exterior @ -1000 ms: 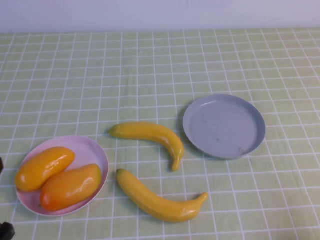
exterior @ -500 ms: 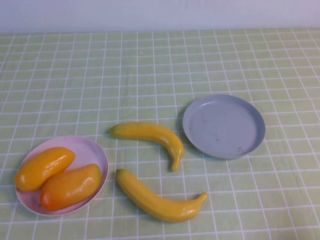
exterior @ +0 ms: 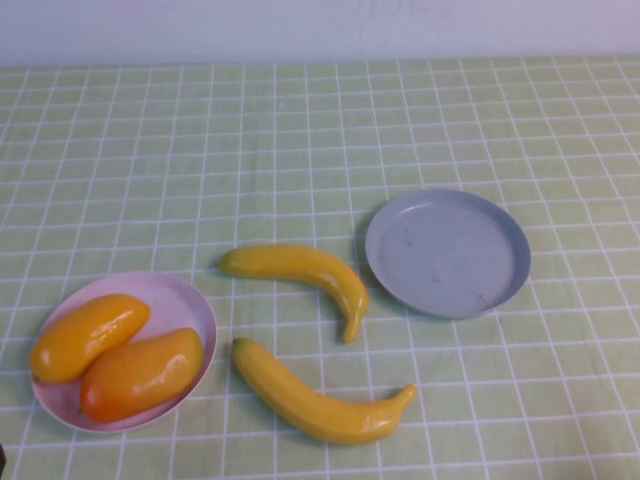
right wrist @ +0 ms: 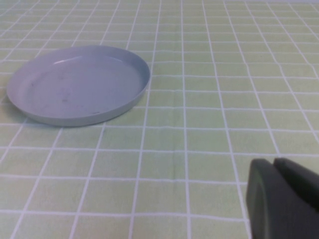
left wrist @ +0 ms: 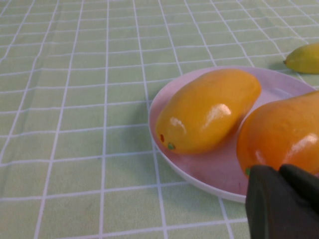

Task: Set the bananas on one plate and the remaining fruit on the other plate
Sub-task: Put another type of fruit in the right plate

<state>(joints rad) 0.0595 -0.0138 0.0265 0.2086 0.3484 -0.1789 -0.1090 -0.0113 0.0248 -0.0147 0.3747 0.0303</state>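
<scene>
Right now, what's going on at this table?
Nothing is being handled. Both mango-like fruits already lie on the pink plate. The two bananas lie on the checked cloth between the plates, and the grey-blue plate holds nothing. The left gripper is shut and empty, close to the pink plate's near rim. The right gripper is shut and empty too, over bare cloth short of the grey-blue plate. Neither arm shows in the high view.
</scene>
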